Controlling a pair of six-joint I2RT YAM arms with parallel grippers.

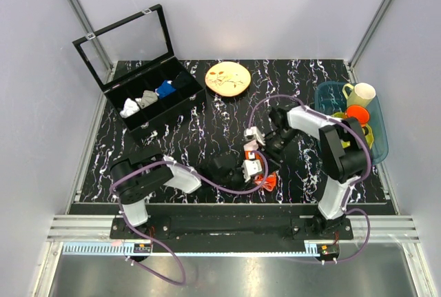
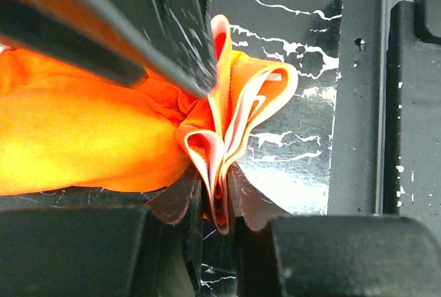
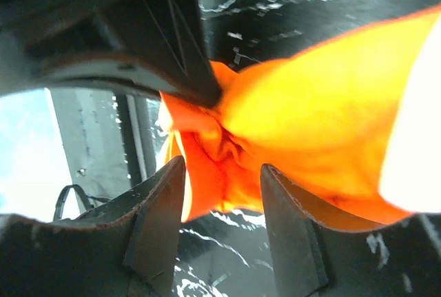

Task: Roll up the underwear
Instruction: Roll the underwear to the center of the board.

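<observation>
Black marbled table point(image 1: 207, 125): at its near edge, the bunched underwear point(image 2: 83, 138) is clamped by the left gripper point(image 2: 207, 147) while the right gripper point(image 3: 220, 138) opens.

Bright even overhead light; overexposed, blurred orange in wrist views.

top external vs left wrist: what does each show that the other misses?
Top external only: open black compartment box of rolled garments, round yellow plate, blue bin of cups. Left wrist only: white-edged folds pinched in the left gripper. Both: bright orange fabric underwear, black marbled tabletop.
</observation>
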